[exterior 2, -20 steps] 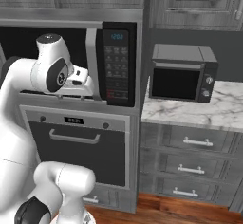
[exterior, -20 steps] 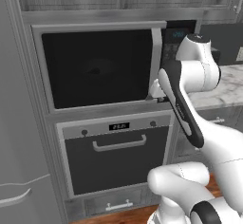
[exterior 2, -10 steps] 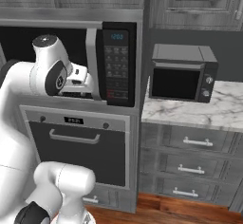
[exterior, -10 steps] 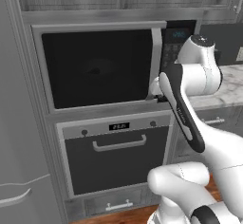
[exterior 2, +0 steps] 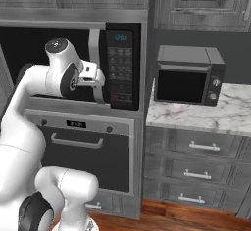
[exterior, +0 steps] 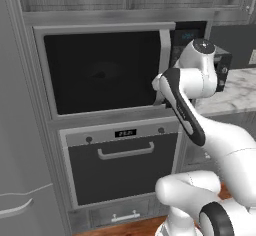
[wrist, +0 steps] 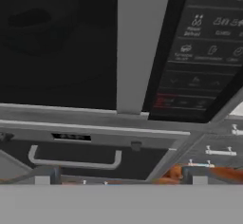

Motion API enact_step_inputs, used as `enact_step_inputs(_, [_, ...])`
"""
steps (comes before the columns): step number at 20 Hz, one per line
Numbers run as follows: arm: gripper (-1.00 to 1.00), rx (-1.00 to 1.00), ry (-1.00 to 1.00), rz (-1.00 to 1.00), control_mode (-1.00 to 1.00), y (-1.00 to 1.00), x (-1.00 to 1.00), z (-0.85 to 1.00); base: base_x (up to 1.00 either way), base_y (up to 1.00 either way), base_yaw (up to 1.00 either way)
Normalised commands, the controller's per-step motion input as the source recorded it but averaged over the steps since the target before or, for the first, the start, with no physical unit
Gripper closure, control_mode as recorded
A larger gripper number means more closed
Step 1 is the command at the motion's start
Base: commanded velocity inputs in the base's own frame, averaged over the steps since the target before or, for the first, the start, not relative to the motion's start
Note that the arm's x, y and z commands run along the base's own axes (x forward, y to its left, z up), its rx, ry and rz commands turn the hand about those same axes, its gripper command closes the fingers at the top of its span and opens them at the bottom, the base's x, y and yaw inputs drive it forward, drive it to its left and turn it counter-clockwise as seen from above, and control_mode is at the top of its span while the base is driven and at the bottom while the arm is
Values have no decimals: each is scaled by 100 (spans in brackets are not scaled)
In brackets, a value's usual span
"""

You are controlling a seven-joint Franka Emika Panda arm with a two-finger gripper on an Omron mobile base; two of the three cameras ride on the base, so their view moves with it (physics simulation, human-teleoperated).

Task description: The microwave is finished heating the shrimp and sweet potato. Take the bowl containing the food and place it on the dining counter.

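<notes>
While the microwave [exterior: 107, 70] door sits closed | gripper [exterior 2: 99, 80] at its bar handle [exterior 2: 95, 63], jaws spread, gripping nothing | oven [exterior: 120, 162] directly beneath microwave

The way into the microwave [exterior: 107, 70] is barred by its shut black glass door [wrist: 57, 42]; the cavity behind is seen only dimly through the glass, so what stands inside cannot be told for sure. The vertical bar handle [wrist: 142, 47] along the door's right edge stands proud, with open air in front of it. Right of it, the keypad panel [exterior 2: 120, 66] is a flat wall. Below, the oven [exterior: 122, 162] is closed, its horizontal handle [wrist: 73, 161] projecting outward.
</notes>
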Motion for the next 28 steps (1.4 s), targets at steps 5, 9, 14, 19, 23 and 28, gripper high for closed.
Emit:
enact_step_inputs(5, [-100, 2, -3, -2, -100, -18, 78, -10, 0, 0, 0])
enact_step_inputs(9, [-100, 11, -6, -6, -100, 0, 71, -20, 0, 0, 0])
enact_step_inputs(14, [-100, 9, -9, -4, -100, 7, 76, -13, 0, 0, 0])
enact_step_inputs(19, [-100, 1, -4, 0, -100, 1, 72, -3, 0, 0, 0])
enact_step_inputs(23, [-100, 0, -1, 0, -100, 0, 56, -6, 0, 0, 0])
enact_step_inputs(28, [100, 0, -5, 0, -100, 0, 28, -28, 0, 0, 0])
